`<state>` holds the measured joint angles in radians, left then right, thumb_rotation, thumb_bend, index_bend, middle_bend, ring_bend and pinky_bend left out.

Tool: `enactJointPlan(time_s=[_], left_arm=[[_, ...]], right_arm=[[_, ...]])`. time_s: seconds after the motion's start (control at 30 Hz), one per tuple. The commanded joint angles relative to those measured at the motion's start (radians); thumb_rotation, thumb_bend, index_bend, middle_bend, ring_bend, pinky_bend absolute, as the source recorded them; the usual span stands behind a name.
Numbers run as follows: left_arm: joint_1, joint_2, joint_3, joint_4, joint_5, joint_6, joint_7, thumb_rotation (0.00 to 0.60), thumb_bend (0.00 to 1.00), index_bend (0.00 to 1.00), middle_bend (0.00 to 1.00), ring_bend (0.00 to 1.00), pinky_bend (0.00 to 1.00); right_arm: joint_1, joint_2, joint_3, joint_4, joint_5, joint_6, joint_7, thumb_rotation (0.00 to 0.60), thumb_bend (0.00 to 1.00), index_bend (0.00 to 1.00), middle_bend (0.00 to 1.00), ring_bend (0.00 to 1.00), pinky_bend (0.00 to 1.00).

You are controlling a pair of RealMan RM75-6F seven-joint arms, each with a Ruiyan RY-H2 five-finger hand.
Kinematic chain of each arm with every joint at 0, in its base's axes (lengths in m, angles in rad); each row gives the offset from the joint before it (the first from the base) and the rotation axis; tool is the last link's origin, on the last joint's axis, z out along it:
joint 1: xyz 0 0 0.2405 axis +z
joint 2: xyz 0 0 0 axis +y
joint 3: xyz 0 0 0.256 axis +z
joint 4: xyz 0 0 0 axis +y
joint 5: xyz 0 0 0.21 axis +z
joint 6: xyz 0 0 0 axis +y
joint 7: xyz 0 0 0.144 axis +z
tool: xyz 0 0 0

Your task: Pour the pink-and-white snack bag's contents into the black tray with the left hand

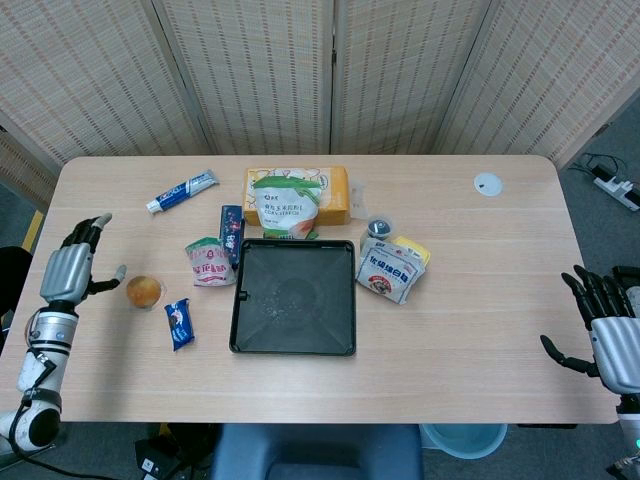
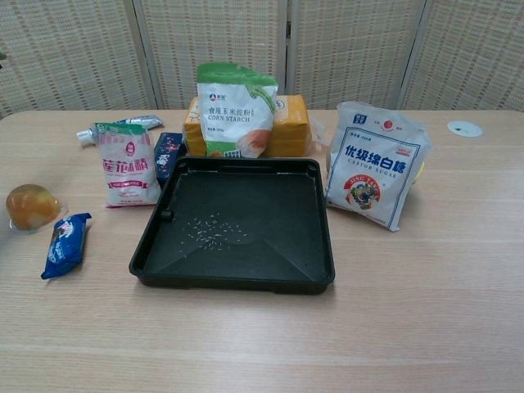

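- At the table's [image 1: 480, 300] left edge: left hand [image 1: 68, 270], fingers spread wide, palm empty, apart from every item.
- Near the centre, front half: black tray [image 1: 294, 297], flat, a scatter of pale grains on its floor.
- Just beside the tray's left rear corner: pink-and-white snack bag [image 2: 128, 164], upright, held by nothing.
- Left of that bag: orange jelly cup [image 1: 144, 291]; in front of it, a blue snack packet [image 1: 179, 323].
- Behind the tray: corn starch bag [image 2: 236, 110] upright against a yellow box [image 1: 336, 193].
- Right of the tray: white sugar bag [image 2: 376, 164], leaning.
- Toward the rear left corner: toothpaste tube [image 1: 182, 190], lying flat.
- Off the right front corner: right hand [image 1: 612, 338], fingers parted, empty.
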<state>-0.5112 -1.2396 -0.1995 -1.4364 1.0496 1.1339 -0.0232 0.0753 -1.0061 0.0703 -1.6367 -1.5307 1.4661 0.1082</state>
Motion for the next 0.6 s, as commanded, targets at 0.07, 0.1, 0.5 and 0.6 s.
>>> enactJointPlan(time_s=[0.07,0.1,0.5,0.6], left_arm=[[0.114,0.055,0.041,-0.117,0.008,0.179,0.132,0.6,0.42,0.1,0.12,0.07,0.15],[0.136,0.062,0.051,-0.141,0.02,0.215,0.154,0.6,0.42,0.1,0.12,0.06,0.14],[0.308,0.075,0.168,-0.277,0.187,0.436,0.249,0.6,0.42,0.11,0.12,0.06,0.1],[0.339,0.082,0.195,-0.309,0.233,0.465,0.267,0.6,0.42,0.11,0.12,0.06,0.1]], right_arm=[[0.018,-0.004,-0.002,0.025,0.001,-0.027,0.052,0.413,0.34,0.0,0.05,0.01,0.0],[0.021,-0.006,-0.002,0.028,0.0,-0.031,0.066,0.413,0.34,0.0,0.05,0.01,0.0],[0.04,-0.031,-0.014,0.061,-0.023,-0.048,0.134,0.415,0.34,0.0,0.05,0.02,0.0],[0.045,-0.041,-0.014,0.07,-0.031,-0.046,0.137,0.415,0.34,0.0,0.05,0.02,0.0]])
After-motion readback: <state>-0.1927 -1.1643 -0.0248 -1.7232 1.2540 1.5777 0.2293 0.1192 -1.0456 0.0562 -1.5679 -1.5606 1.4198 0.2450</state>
